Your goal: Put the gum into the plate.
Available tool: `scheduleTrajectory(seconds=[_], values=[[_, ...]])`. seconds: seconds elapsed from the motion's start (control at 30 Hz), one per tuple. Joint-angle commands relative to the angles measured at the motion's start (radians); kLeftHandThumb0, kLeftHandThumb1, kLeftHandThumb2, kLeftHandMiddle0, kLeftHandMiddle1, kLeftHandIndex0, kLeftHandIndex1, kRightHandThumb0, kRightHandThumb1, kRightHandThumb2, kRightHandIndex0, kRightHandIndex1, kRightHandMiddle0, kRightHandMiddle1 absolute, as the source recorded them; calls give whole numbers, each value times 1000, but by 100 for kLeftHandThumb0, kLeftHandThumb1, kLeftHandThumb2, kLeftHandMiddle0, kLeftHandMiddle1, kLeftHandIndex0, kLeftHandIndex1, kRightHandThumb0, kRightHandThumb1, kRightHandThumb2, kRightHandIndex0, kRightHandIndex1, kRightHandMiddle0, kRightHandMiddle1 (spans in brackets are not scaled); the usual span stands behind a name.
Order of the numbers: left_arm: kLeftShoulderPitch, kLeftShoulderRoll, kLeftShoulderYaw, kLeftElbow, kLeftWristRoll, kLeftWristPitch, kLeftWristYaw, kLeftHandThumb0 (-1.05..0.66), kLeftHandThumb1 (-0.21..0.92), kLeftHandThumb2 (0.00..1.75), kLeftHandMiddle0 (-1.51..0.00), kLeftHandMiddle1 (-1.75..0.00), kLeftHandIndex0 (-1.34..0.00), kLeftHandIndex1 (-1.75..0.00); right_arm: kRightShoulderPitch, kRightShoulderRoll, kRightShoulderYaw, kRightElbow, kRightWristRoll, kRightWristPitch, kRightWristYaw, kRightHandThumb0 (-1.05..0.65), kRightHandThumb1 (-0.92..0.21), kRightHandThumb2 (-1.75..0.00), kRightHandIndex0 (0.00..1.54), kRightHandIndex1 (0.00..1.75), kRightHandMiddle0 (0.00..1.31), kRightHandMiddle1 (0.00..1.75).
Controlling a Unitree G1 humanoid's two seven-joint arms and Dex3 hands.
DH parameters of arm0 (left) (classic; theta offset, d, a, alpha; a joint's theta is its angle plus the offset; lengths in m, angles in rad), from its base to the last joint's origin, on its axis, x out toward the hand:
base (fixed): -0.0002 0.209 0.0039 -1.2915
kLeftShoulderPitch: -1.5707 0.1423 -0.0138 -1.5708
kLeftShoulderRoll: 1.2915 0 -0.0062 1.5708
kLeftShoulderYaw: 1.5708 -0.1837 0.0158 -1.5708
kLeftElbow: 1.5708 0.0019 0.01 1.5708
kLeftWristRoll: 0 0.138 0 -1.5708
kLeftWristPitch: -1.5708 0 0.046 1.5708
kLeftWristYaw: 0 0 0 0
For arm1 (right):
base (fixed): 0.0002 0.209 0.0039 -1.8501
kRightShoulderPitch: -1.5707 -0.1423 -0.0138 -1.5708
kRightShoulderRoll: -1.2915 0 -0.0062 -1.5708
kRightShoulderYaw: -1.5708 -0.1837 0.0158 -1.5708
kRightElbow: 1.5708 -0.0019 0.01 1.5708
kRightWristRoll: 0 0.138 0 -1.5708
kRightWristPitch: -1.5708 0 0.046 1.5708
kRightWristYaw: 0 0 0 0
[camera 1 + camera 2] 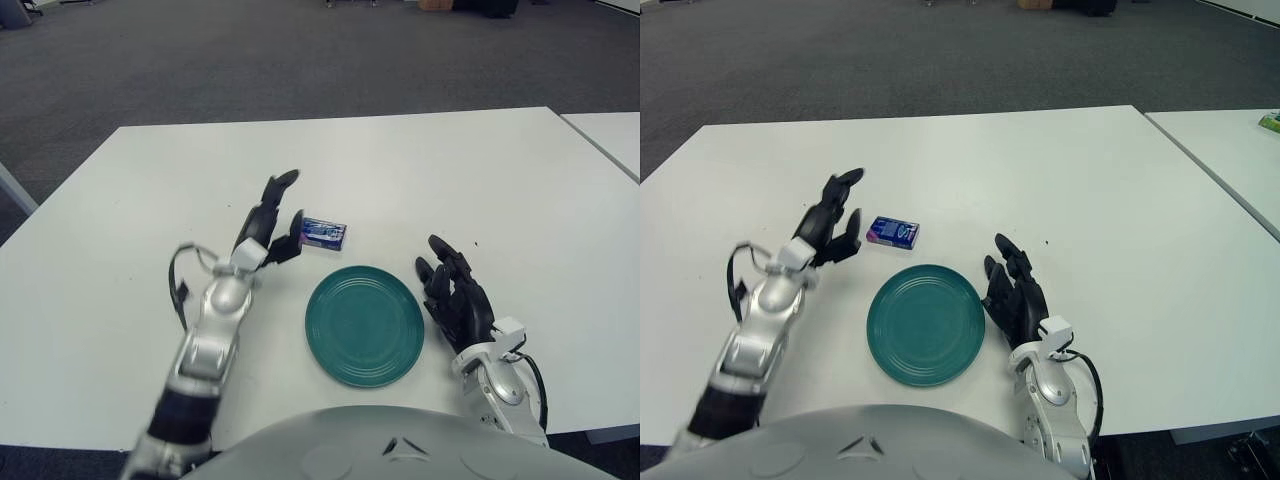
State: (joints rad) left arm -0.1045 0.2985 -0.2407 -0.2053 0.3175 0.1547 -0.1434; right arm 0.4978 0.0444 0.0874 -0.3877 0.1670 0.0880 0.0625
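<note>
A small blue gum pack (324, 233) lies flat on the white table (480, 180), just beyond the far left rim of a round teal plate (365, 325). The plate holds nothing. My left hand (276, 222) is raised above the table just left of the gum, fingers spread and holding nothing; its fingertips are close to the pack's left end but apart from it. My right hand (455, 295) shows beside the plate's right rim with its fingers relaxed and open.
A second white table (1240, 150) stands at the right with a narrow gap between the two. Grey carpet lies beyond the far edge. My own torso (400, 450) fills the bottom of the view.
</note>
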Motion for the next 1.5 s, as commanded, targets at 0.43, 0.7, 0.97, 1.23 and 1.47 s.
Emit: scheduleTrajectory(seconds=[0.43,0.7,0.97,1.23,1.47], values=[[-327,82,-247,529,248,-305,-101,-91,92,39,-28,-2,-5,-106,50,6,28,-21,-35,-11,-13,-85,-92,-90,17,0,0,36],[-380,71,-275,622,250,-357,-196,-81,92,27,-28,-2,-9,-106,71,12,44,-45,-39,-4,-28,-86,-92,-90,17,0,0,37],[-440,44,-314,783,282,-381,-217,-72,91,23,-30,-2,-6,-107,91,15,58,-62,-45,-7,-48,-87,-92,-91,17,0,0,39],[-467,30,-345,868,323,-389,-216,-66,88,23,-29,-1,-6,-107,105,14,68,-77,-49,-8,-68,-86,-92,-90,18,1,0,41],[-467,27,-364,894,351,-383,-215,-66,75,45,-27,0,-3,-106,112,17,70,-91,-38,4,-81,-86,-92,-90,20,1,0,44]])
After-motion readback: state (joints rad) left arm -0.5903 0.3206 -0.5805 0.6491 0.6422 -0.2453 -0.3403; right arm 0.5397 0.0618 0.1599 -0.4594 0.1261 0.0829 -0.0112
